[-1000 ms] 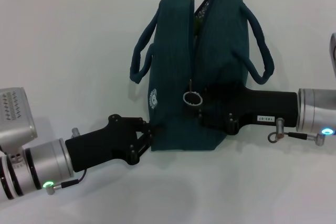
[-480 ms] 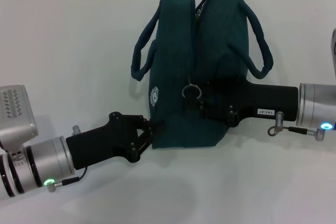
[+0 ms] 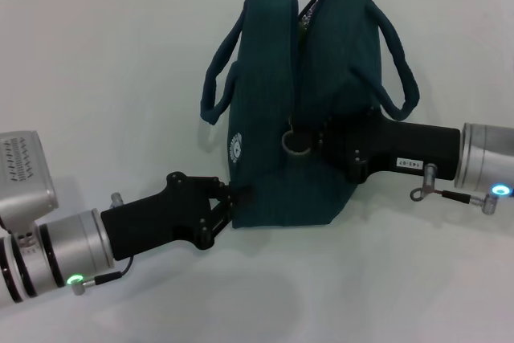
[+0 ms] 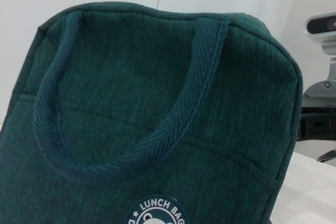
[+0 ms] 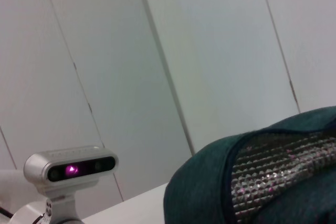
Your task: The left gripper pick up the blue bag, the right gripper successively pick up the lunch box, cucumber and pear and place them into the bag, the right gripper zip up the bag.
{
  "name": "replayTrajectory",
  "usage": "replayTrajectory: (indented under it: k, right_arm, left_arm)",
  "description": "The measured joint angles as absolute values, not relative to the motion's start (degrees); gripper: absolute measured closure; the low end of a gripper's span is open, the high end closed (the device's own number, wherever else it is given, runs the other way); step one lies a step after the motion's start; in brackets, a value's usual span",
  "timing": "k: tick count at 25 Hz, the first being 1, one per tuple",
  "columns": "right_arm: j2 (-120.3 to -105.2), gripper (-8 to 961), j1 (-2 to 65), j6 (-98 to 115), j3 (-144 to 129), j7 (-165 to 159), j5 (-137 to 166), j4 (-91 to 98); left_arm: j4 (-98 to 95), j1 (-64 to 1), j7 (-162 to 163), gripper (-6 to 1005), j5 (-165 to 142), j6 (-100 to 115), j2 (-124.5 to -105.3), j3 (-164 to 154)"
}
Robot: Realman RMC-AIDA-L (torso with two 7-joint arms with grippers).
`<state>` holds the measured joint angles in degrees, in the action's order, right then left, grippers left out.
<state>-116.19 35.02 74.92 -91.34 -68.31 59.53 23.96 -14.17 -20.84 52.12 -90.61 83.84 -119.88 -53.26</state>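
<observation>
Upright mid-table, blue bag (image 3: 309,94), mouth gaping along the top. Left gripper (image 3: 233,197) pinched shut on its lower left corner. Right gripper (image 3: 315,144) at the zipper ring (image 3: 294,143); fingers in front of the bag, grip impossible to judge

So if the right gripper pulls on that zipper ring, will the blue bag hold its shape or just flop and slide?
The blue bag looks like soft woven fabric with a slack open top, so it will probably buckle toward the pull. The left gripper, at its lower corner, should limit sliding. The right gripper is by the ring pull, which hangs loose and will likely swing.
</observation>
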Motion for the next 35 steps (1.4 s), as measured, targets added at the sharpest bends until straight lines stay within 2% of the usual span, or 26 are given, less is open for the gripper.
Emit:
replayTrajectory:
  k: [4, 29, 35]
  right_arm:
    - [-116.19, 941, 34.41, 74.88, -91.52, -68.34, 58.41, 23.88]
    - [-116.09, 832, 34.85, 74.85, -95.23, -71.23, 58.56, 23.85]
    - [-116.11, 731, 34.89, 74.57, -95.31, -71.30, 58.70, 23.92]
  left_arm:
    - [-14.14, -20.90, 52.12, 946, -90.61, 83.84, -119.88, -53.23]
    - [-14.24, -20.98, 52.12, 945, -90.50, 84.02, -119.97, -53.23]
    - [-14.24, -20.77, 52.11, 945, -90.50, 84.06, -119.97, -53.26]
